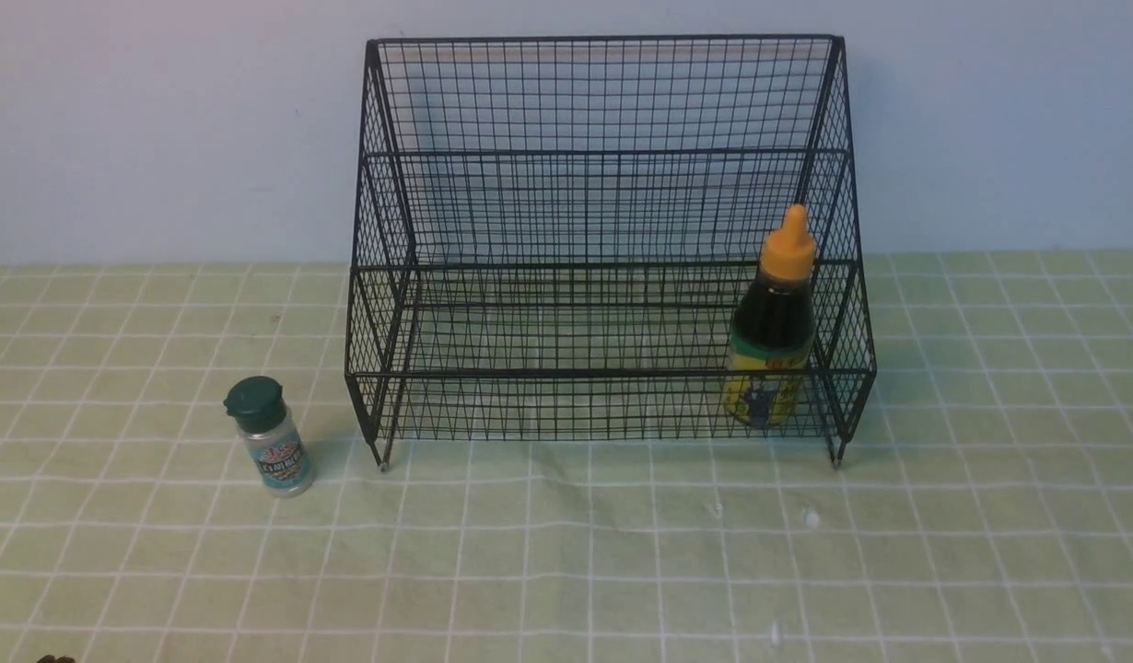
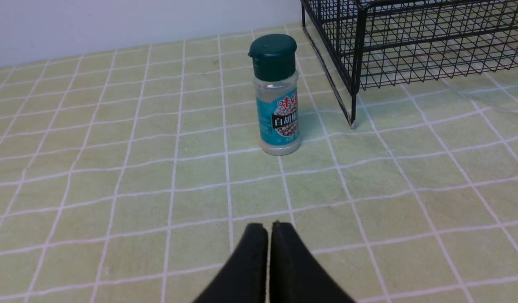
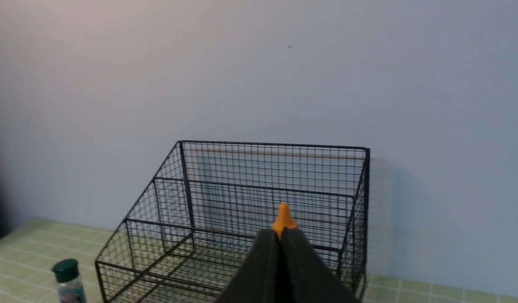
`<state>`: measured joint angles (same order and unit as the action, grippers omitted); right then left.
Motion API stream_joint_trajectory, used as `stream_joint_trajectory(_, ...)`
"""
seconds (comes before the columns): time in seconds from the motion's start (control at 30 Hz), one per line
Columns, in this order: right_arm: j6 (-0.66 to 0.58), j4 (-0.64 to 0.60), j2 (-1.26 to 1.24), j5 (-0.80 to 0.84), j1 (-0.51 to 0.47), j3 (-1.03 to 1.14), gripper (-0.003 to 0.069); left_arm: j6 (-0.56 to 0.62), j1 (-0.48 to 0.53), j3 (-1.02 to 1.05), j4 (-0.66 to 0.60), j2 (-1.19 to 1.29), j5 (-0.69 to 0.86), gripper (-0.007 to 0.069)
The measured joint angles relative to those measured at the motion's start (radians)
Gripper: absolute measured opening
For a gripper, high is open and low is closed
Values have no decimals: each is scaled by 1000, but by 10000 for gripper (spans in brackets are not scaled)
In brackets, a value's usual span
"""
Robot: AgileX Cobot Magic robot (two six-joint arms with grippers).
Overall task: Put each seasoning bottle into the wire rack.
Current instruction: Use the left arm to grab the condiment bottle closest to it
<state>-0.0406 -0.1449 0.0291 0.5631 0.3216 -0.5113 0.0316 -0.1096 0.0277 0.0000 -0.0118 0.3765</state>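
The black wire rack (image 1: 603,39) stands at the back of the table. The dark-sauce bottle (image 1: 775,322) with the orange nozzle cap stands upright inside its lower tier, at the right end. The small clear shaker (image 1: 270,437) with the green cap stands upright on the cloth, left of the rack's front left leg. In the left wrist view, my left gripper (image 2: 269,225) is shut and empty, a short way from the shaker (image 2: 277,97). In the right wrist view, my right gripper (image 3: 280,231) is shut and empty, well back from the rack (image 3: 271,145). It hides the bottle except for the orange cap (image 3: 283,216).
A green checked cloth (image 1: 566,552) covers the table, and a pale wall (image 1: 161,129) stands right behind the rack. The rack's front left leg (image 2: 352,120) stands close to the shaker. The arms themselves do not show in the front view.
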Motion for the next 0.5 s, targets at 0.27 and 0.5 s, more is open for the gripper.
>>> stream_joint_trajectory(0.27,-43,76,-1,-13,-54,120,-12,0,0,0,0,0,0,-6)
stream_joint_trajectory(0.5,-45,86,-18,-40,-312,371,-12,0,0,0,0,0,0,-6)
